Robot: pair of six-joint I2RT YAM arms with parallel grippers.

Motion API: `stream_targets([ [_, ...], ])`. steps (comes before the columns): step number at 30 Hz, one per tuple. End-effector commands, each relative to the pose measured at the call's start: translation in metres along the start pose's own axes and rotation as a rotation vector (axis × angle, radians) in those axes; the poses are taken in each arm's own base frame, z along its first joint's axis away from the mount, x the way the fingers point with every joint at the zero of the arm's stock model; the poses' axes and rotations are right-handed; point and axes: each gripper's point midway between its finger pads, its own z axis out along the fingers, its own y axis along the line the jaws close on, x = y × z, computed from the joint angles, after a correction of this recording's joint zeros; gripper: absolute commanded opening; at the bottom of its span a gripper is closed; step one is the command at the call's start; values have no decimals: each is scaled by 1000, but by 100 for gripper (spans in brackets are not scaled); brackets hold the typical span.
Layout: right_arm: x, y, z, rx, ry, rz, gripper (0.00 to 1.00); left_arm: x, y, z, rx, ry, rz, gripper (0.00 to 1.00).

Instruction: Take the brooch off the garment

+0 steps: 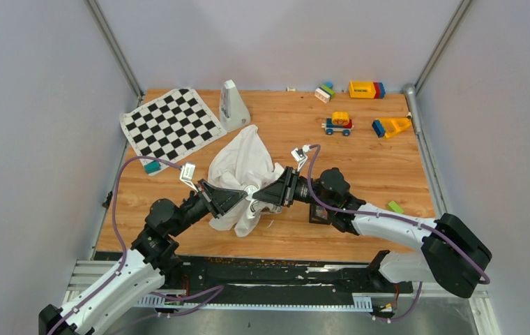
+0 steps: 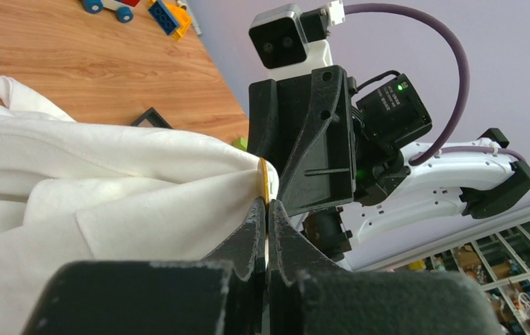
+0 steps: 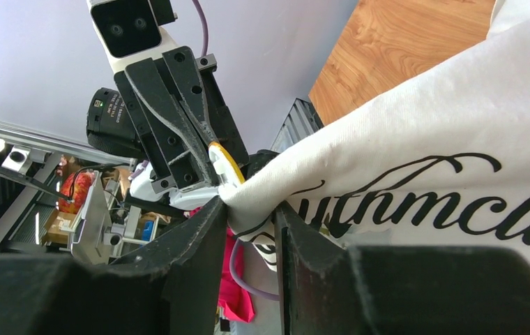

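Seen from above, the left gripper (image 1: 245, 195) and right gripper (image 1: 256, 197) meet tip to tip over the crumpled white T-shirt (image 1: 243, 159), each reaching low and inward from its base. In the left wrist view the jaws are shut tight. The golden brooch (image 2: 265, 183) stands edge-on at their tips, apparently pinched and touching the cloth. In the right wrist view, fingers (image 3: 196, 241) are closing on a fold of the lettered shirt just beside the brooch. The brooch looks not yet free, so pulling the two apart remains.
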Motion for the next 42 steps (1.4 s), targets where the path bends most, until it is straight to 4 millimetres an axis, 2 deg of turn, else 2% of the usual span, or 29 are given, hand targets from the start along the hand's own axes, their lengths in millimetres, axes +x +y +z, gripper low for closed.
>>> stream_targets([
  [1, -13, 27, 2, -86, -38, -41, 31, -2, -16, -1, 74, 0, 6, 0],
  [10, -11, 27, 4, -89, -21, -25, 27, 8, -16, -1, 97, 47, 37, 0],
  [19, -5, 24, 7, -91, 19, 8, 12, 19, -25, -6, 164, 124, 131, 0],
  [24, 0, 16, 12, -45, 62, 27, 11, 28, -29, -6, 202, 190, 166, 0],
  [30, 6, 8, 16, -15, 108, 29, 11, 34, -24, -6, 178, 235, 189, 0],
  [37, 12, 1, 19, 14, 163, 18, 14, 36, -7, -5, 75, 275, 195, 0],
  [40, 13, 0, 15, 14, 160, 2, 28, 29, 3, -5, -11, 245, 189, 0],
  [42, 12, -6, 10, 49, 133, -24, 37, 24, 18, -9, -125, 233, 193, 0],
])
